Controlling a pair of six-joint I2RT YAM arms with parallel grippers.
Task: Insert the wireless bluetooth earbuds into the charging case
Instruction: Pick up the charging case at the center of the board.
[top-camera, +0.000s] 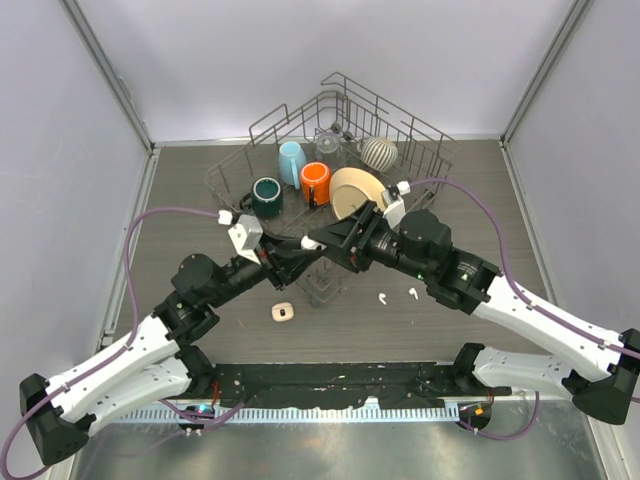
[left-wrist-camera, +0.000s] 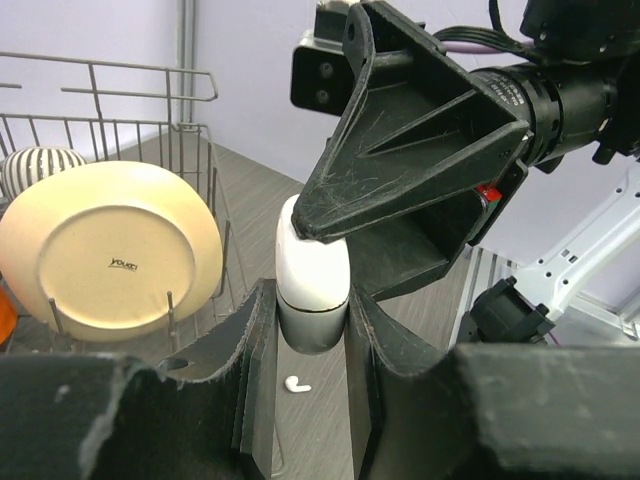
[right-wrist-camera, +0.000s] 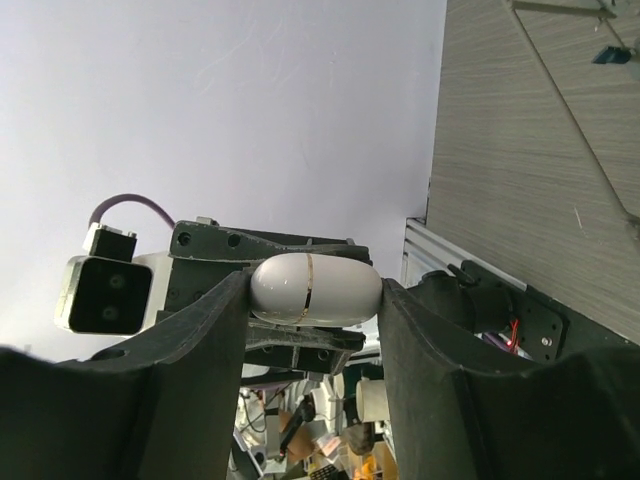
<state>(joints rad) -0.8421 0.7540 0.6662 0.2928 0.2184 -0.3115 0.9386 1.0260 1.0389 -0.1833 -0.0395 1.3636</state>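
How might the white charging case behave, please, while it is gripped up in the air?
The charging case looks glossy and rounded, so it could slip or twist in the left end effector, which pinches only its lower half. It seems rigid: no dent shows where it is pinched. The seam across it suggests a lid that may swing open if pulled.

Text: one short word that reads roughly "Youen". The first three letters, "You", are clear; the ending is too small to be sure.
Carrier: the underside of the cream plate (left-wrist-camera: 110, 220), at the middle of its ringed foot.
Style: small dark print on the cream glaze, a capital first and lower-case after, in one level line.
View: read from the left wrist view.
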